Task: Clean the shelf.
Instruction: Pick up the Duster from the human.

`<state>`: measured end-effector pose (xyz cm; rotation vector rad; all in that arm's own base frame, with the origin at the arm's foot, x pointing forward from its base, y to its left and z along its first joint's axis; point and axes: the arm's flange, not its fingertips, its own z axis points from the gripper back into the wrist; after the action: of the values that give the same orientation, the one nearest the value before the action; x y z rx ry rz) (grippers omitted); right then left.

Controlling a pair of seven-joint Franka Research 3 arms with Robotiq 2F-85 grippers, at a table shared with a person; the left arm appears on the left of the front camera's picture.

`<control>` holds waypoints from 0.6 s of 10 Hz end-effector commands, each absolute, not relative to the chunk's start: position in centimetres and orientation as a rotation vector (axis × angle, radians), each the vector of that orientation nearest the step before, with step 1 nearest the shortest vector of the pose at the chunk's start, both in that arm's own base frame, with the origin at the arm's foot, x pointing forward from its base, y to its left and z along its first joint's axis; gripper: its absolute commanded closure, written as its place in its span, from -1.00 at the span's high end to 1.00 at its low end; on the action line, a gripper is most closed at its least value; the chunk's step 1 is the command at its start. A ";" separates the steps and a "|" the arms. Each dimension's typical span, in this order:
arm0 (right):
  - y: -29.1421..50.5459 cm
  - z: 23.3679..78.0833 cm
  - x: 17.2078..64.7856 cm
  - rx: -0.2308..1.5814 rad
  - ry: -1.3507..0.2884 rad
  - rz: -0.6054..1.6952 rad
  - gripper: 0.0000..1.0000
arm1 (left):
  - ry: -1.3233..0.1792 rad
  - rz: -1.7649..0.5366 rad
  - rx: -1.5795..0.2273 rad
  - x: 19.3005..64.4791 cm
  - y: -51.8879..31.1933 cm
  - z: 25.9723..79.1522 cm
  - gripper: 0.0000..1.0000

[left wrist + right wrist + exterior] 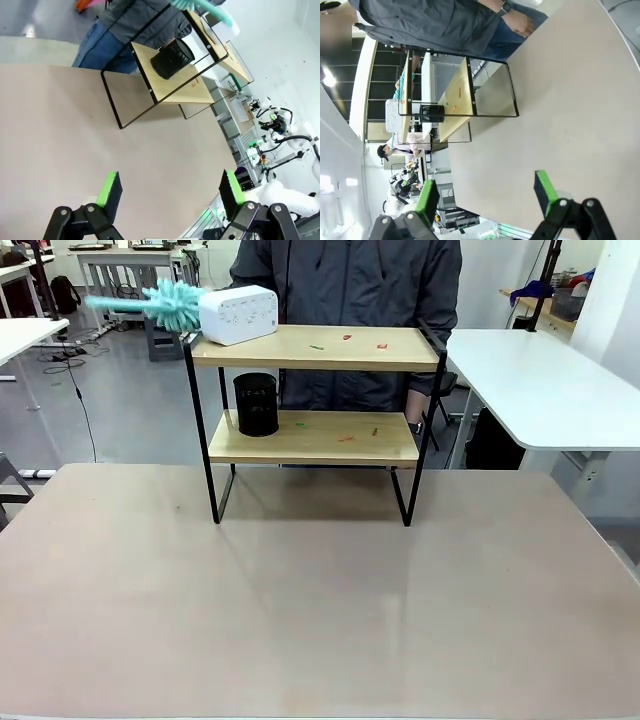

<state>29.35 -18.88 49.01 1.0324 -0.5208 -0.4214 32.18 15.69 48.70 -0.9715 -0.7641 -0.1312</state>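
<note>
The shelf (330,454) stands at the far middle of the table (320,620). Its four black legs rest on the tabletop and its open front faces the robot, which I judge is what lets either arm reach both boards head-on. On the top board (290,350), small green and orange scraps (347,338) lie scattered toward the right. A white box (238,314) sits at the left end with a teal brush (170,303) just beside it, the handle sticking out past the frame. The brush is probably the sweeping tool, held up by someone behind the shelf. The lower board (290,442) carries a black mesh cup (256,404) at its left and a few more scraps to the right of that. With litter on both boards, the cleaning looks not yet begun, and the box and cup may need shifting to clear around them. A person (350,280) in a dark grey jacket stands just behind the shelf, one hand (517,22) hanging near its rear leg and not touching it. Nearer the robot, the left gripper (170,192) hangs over bare tabletop well apart from the shelf, its green pads (111,186) spread wide with nothing between them. The right gripper (485,197) is likewise spread and empty, aimed toward the shelf from a distance.
</note>
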 end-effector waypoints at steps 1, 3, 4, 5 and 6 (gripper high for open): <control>-18.9 48.6 29.6 1.044 -0.546 -0.403 1.00 | -0.790 -0.148 -0.979 32.6 15.7 48.4 1.00; -18.9 48.6 29.6 1.044 -0.546 -0.403 1.00 | -0.766 -0.128 -0.970 32.2 15.8 48.5 1.00; -18.9 48.6 29.6 1.044 -0.546 -0.403 1.00 | -0.701 -0.041 -1.015 34.0 15.5 49.5 1.00; -18.9 48.6 29.6 1.044 -0.546 -0.403 1.00 | -0.593 0.020 -1.050 37.1 15.1 51.1 1.00; -18.9 48.6 29.6 1.044 -0.546 -0.403 1.00 | -0.536 0.061 -1.086 40.6 14.1 52.7 1.00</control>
<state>29.38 -18.86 48.77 1.0301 -0.5142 -0.4259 36.76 14.09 50.30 -1.0379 -0.6105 -0.0062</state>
